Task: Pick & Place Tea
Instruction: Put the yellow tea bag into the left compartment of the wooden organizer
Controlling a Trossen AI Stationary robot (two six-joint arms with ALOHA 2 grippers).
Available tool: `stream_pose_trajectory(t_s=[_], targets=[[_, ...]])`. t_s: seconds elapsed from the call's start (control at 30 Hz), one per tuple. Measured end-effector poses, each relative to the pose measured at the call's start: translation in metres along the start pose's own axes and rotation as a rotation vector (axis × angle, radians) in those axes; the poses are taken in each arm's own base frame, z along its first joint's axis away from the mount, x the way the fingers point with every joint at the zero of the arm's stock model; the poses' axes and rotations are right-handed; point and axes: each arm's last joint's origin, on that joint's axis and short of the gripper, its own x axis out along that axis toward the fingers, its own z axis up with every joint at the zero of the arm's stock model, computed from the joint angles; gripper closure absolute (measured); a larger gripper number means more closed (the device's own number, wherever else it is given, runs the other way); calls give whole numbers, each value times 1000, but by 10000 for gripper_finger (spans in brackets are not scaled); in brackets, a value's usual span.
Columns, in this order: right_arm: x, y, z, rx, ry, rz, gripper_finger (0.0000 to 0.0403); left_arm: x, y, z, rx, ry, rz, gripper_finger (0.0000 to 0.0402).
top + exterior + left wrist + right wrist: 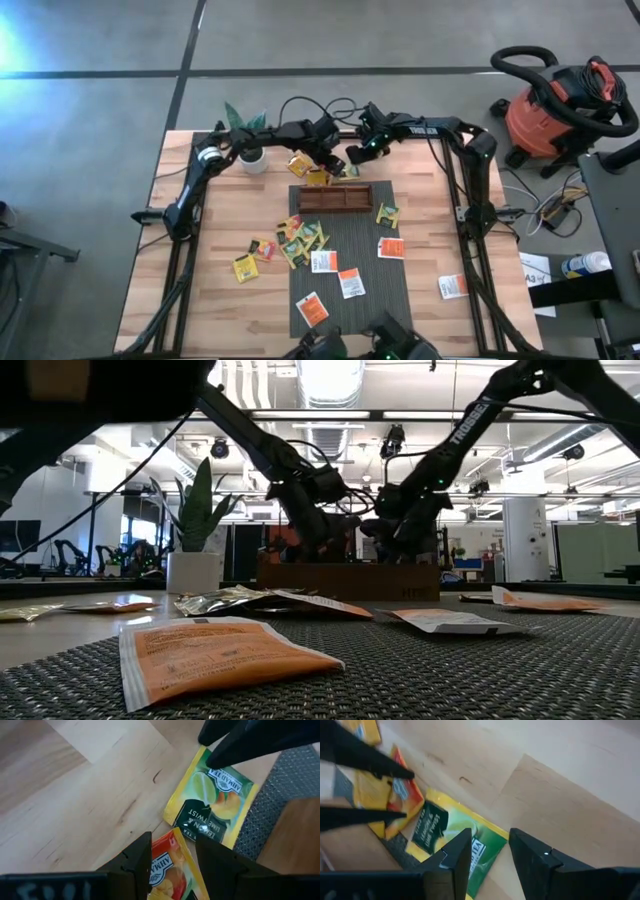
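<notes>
Nearest the front edge of the wooden counter point(200, 300), four white-and-orange tea sachets point(351, 283) are seen on the grey mat point(385, 280), and a fifth lies off it on the bare wood to the right. Further in, a loose heap of yellow and green sachets point(297, 240) is spread at the mat's left edge, its number not countable, with one green sachet point(387, 215) apart on the mat. One brown wooden tray point(334, 198) is set across the mat's far end. Behind it, two sachets are met by the two arms: a red-and-yellow one point(167, 870) is framed by the left fingers point(172, 857), held open, and a lemon-and-lime one point(455, 840) by the right fingers point(490, 847), also open. One potted plant point(250, 140) is placed at the far left.
</notes>
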Motion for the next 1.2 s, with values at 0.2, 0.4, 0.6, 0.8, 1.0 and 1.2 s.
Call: stream_pose_trajectory(t_s=[0.2, 0.4, 0.6, 0.8, 1.0, 1.2], targets=[[-12, 10, 10, -103, 59, -31, 266, -1, 2, 0, -15, 35, -98, 255], [-15, 12, 9, -182, 80, -82, 266, 1, -8, -4, 23, 46, -108, 255], [2, 10, 8, -193, 108, -78, 266, 1, -8, -4, 22, 45, -98, 255], [7, 12, 9, -191, 130, -4, 266, 1, -8, -4, 4, 44, -94, 255], [7, 17, 11, -218, 120, 39, 266, 1, -7, -4, 3, 41, -85, 255], [8, 20, 9, -238, 140, 114, 266, 1, -7, -4, 3, 41, -84, 255]])
